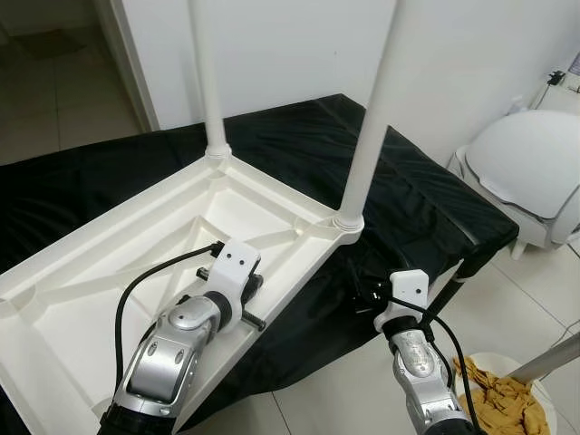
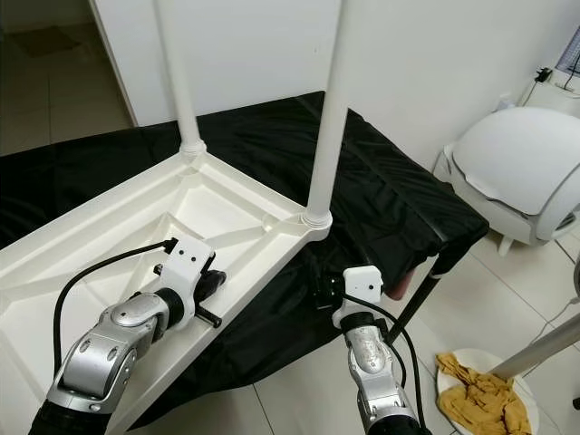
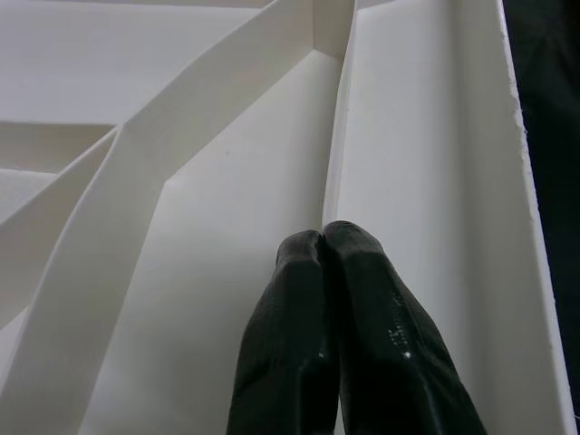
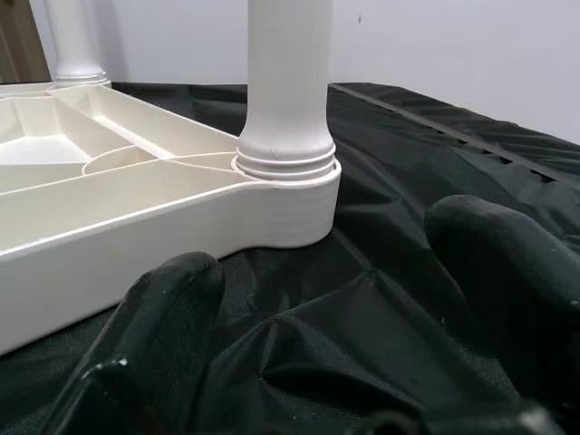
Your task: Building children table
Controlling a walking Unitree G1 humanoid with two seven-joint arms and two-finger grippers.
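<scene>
Left pincer [image 3: 323, 237] closed inside tabletop [image 1: 109, 272]; right pincer [image 4: 340, 272] spread.

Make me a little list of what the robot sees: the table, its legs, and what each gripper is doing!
table: white tabletop lying upside down on a black cover
legs: two white legs fitted upright in its far corners
left gripper: shut, tips on the tabletop's underside by a rib
right gripper: open, low over the black cover, facing the nearer leg
floor: bowl of yellow cloth

Left tool [image 3: 323, 237]: fingers pressed together, arm extended forward. Right tool [image 4: 335, 299]: fingers spread apart, arm extended forward, low.
</scene>
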